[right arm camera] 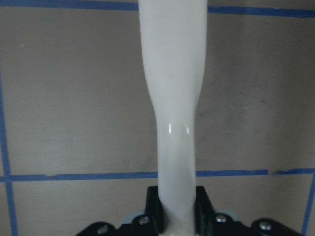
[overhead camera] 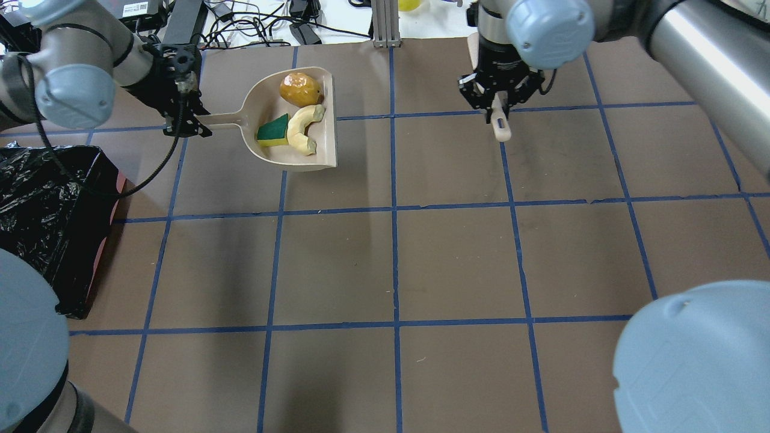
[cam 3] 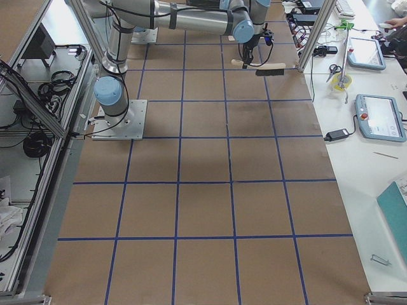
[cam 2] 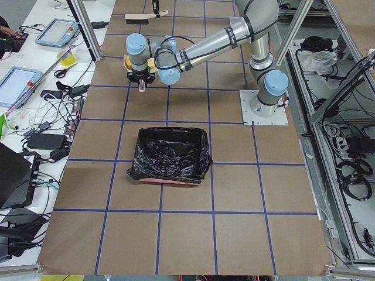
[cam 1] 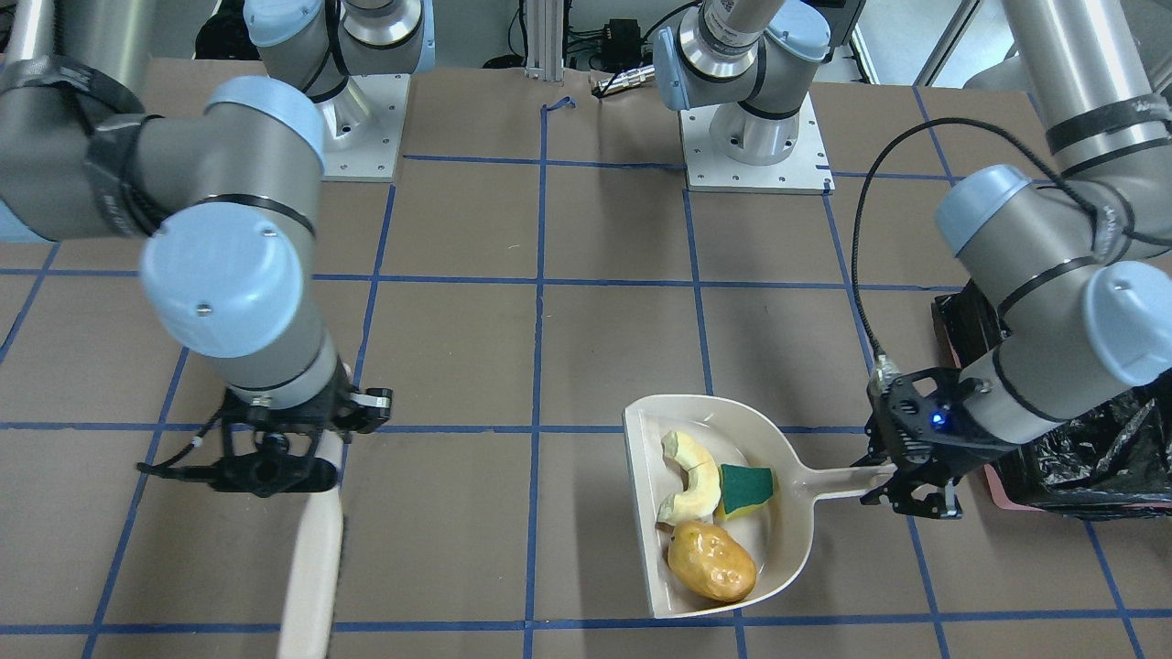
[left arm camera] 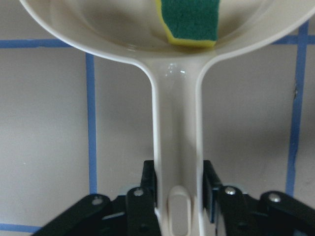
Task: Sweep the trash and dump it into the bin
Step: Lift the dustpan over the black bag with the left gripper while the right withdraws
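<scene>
The beige dustpan [cam 1: 652,567] is held up over the table's far side and holds all three pieces of trash: the pale yellow squash slice [cam 1: 687,476], the green-and-yellow sponge wedge [cam 1: 746,490] and the golden-brown potato lump [cam 1: 712,560]. My left gripper [cam 1: 902,485] is shut on the dustpan's handle [left arm camera: 176,147]. The pink bin [overhead camera: 111,240] with its black bag [overhead camera: 48,216] stands beside my left arm, apart from the pan. My right gripper [cam 1: 275,471] is shut on the handle of the beige hand brush [right arm camera: 172,98], well off to the pan's side.
Blue tape lines grid the brown table [overhead camera: 451,264]. The two arm bases [cam 1: 755,137] stand on white plates at the robot's edge. Cables and tablets [cam 2: 55,32] lie on a side bench beyond the far table edge.
</scene>
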Available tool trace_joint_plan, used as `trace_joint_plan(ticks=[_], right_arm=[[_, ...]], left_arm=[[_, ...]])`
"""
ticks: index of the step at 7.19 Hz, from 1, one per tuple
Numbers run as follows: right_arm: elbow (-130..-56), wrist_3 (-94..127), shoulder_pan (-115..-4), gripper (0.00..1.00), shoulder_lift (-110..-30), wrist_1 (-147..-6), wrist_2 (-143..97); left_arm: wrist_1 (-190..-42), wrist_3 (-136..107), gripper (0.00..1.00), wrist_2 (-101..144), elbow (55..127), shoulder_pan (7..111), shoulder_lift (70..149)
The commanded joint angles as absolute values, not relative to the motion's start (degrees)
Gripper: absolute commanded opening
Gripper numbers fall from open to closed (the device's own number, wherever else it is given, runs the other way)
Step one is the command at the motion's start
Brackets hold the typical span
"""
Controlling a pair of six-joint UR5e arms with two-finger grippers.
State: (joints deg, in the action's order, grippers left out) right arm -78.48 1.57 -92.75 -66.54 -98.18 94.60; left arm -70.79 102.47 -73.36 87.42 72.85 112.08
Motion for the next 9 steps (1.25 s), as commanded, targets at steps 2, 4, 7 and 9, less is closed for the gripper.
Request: trace_joint_plan(ticks=[2, 4, 7, 9], right_arm=[[-86.7, -11.7, -77.6, 0.0, -71.4, -100.2, 93.5], [-93.5, -14.7, -74.7, 0.0, -70.9, -110.1, 93.3], [-99.1, -16.0, -73.5, 0.0, -69.5, -118.8, 92.6], [-99.2, -18.0, -70.5, 0.0, -68.2, -119.5, 90.3]], left_arm=[[-93.3, 114.1, 0.0, -65.6, 82.3, 59.9, 106.4], [-103.7, 125.8, 0.0, -73.3, 73.0, 50.6, 107.7], [-100.8, 135.2, 0.0, -82.9, 69.5, 40.7, 108.8], [-91.4, 139.4, 0.0, -93.5, 69.5, 38.8, 109.2]])
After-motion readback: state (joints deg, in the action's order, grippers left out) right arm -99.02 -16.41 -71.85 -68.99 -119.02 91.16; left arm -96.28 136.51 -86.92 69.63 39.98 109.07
